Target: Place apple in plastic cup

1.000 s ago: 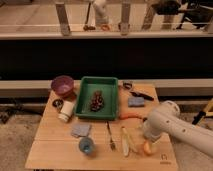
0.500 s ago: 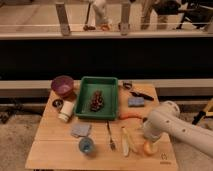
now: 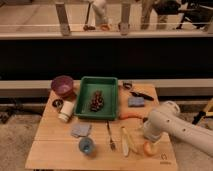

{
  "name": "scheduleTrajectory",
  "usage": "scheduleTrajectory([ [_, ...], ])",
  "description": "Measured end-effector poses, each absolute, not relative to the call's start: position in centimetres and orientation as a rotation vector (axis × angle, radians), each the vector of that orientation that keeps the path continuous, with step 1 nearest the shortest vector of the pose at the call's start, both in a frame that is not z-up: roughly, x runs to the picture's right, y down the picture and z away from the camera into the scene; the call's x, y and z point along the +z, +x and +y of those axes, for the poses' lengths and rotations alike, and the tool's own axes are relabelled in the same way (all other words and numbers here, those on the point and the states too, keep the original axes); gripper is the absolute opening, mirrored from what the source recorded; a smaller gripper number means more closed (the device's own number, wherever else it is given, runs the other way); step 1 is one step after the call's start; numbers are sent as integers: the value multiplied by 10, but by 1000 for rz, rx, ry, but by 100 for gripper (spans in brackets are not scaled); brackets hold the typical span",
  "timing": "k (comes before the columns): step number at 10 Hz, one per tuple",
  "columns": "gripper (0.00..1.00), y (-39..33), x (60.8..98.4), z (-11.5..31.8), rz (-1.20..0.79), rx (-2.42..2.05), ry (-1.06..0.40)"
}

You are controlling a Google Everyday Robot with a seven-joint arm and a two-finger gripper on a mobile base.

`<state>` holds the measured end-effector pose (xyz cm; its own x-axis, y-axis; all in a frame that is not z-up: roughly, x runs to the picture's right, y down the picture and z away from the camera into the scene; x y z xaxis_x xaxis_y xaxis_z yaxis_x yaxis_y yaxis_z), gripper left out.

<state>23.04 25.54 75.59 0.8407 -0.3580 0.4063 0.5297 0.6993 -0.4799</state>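
Note:
The apple point(image 3: 148, 148), small and yellow-orange, lies on the wooden table point(image 3: 55, 152) near its front right corner. My gripper point(image 3: 149, 138) is at the end of the white arm point(image 3: 172, 125), directly above and behind the apple, and the arm hides most of it. The plastic cup point(image 3: 86, 145), small and bluish, stands upright at the front of the table, well left of the apple. A fork and a banana lie between the cup and the apple.
A green tray point(image 3: 111, 86) holding dark grapes sits at the back centre. A purple bowl point(image 3: 63, 85) stands and a white cup point(image 3: 65, 110) lies on its side at the left. A fork point(image 3: 110, 136), a pale banana point(image 3: 127, 141), an orange carrot point(image 3: 131, 116), a grey cloth point(image 3: 80, 130) and a blue sponge point(image 3: 135, 102) also lie on the table.

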Motion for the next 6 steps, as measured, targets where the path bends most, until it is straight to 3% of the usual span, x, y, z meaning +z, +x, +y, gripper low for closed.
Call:
scheduleTrajectory([
  [6,80,253,757,258,-394,-484,-641],
])
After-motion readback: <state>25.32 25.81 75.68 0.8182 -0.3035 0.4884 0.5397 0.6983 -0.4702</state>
